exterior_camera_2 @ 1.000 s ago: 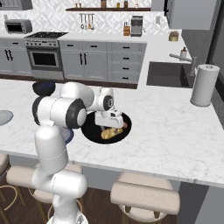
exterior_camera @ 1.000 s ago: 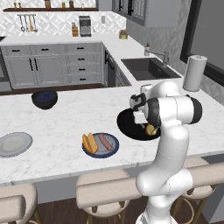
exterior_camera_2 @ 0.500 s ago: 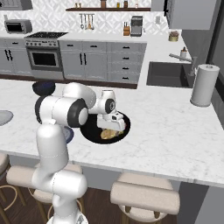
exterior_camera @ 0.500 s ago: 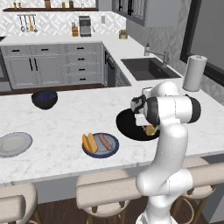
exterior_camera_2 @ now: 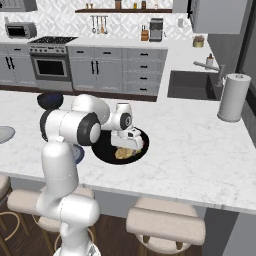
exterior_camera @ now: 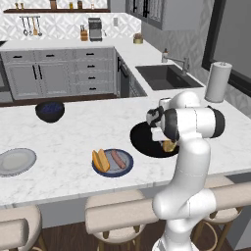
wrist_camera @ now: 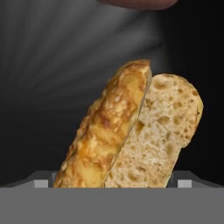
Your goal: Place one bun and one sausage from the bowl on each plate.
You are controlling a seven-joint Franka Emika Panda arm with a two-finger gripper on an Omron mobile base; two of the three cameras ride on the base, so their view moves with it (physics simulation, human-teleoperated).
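The wide black bowl (exterior_camera: 141, 140) (exterior_camera_2: 103, 148) sits on the island counter. A golden split bun (wrist_camera: 131, 131) (exterior_camera: 169, 145) (exterior_camera_2: 125, 153) lies in it. My gripper (wrist_camera: 112, 183) (exterior_camera: 163, 138) (exterior_camera_2: 128, 146) reaches down into the bowl, open, with one fingertip (wrist_camera: 42, 182) on each side of the bun and a small gap to it. A brown sausage end (wrist_camera: 136, 3) shows just beyond the bun. The dark blue plate (exterior_camera: 125, 168) holds a bun (exterior_camera: 100, 160) and a sausage (exterior_camera: 116, 158). The light grey plate (exterior_camera: 14, 162) (exterior_camera_2: 3, 134) lies bare at the far left.
A smaller dark blue bowl (exterior_camera: 50, 111) (exterior_camera_2: 50, 100) stands at the back left of the counter. A paper towel roll (exterior_camera: 217, 82) (exterior_camera_2: 233, 97) stands at the right by the sink (exterior_camera: 166, 76). Stools line the near edge.
The hand has sunk lower into the black bowl, closer over the bun. The plates and their food have not moved.
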